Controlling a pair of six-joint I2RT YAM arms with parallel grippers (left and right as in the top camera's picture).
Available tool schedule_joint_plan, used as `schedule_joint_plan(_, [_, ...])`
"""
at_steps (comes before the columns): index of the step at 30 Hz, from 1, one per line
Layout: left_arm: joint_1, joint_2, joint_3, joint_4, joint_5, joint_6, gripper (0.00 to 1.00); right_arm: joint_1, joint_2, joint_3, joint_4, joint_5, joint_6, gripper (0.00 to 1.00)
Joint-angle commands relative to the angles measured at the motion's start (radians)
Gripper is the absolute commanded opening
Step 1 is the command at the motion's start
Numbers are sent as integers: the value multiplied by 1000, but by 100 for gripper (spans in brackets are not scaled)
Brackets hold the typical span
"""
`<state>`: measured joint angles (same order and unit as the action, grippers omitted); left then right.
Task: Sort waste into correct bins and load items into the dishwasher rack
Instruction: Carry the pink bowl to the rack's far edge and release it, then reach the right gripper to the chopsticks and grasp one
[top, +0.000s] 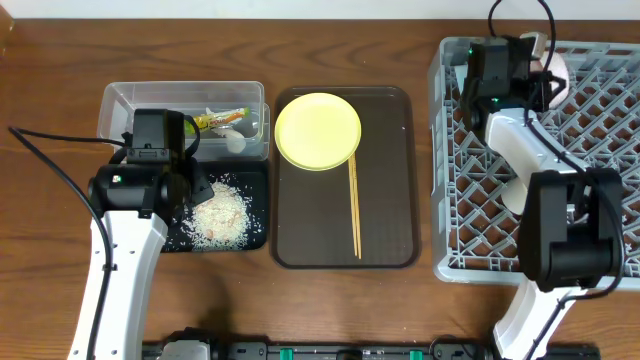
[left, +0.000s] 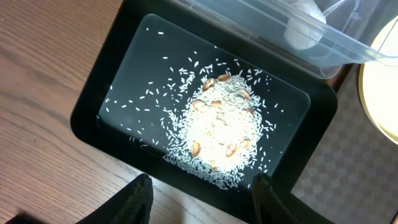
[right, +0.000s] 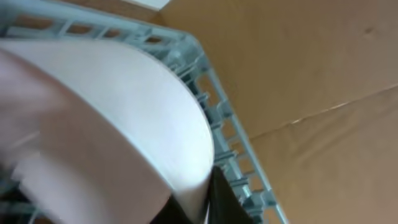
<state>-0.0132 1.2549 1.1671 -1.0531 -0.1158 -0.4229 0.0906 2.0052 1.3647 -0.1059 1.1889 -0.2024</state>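
Note:
The clear container (top: 120, 105) holds the green-and-orange wrapper (top: 222, 118) and the crumpled white paper (top: 238, 142). Rice grains (top: 218, 215) with some brown bits lie piled in the black tray (top: 255, 235), which also shows in the left wrist view (left: 112, 99). My left gripper (left: 202, 186) is open and empty over that tray's outer edge. The yellow plate (top: 317, 131) and the chopsticks (top: 353, 205) lie on the brown tray. My right gripper (top: 520, 75) is shut on the rim of a white bowl (right: 124, 112) at the back middle of the dishwasher rack (top: 600, 150). The cup is partly hidden by my right arm.
The brown serving tray (top: 390, 200) lies between the bins and the rack. The right arm's white link stretches over the rack's left half. Bare wooden table (top: 50, 250) lies left and in front of the bins. The rack's corner wall (right: 230, 118) is close to the bowl.

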Motion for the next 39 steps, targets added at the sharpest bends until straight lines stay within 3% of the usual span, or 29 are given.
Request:
schedule_joint_plan(1, [5,0,2,-4,3,-13,54,36,-50,-24,-117,-237,172,20])
schedule_joint_plan(7, [5,0,2,-4,3,-13,54,35,-199,-24,-309,-521,255,51])
schedule_joint_plan(11, [5,0,2,-5,3,-13,54,54,-320,-24,-421,-658,259,61])
schedule_joint_plan(15, [5,0,2,-5,3,-13,54,92,-450,-24,-547,-955,296,67])
schedule_joint_plan(19, [5,0,2,-5,3,-13,54,137,-523,-24,-636,-1338,297,67])
schedule_joint_plan(22, [5,0,2,-4,3,-13,54,177,-521,-25,-692,-1436,356,66])
schedule_joint_plan(28, [5,0,2,-4,3,-13,54,311,-456,-60,-750,-1436,418,63])
schedule_joint_plan(39, [5,0,2,-5,3,-13,54,481,-224,-109,-713,-1218,644,54])
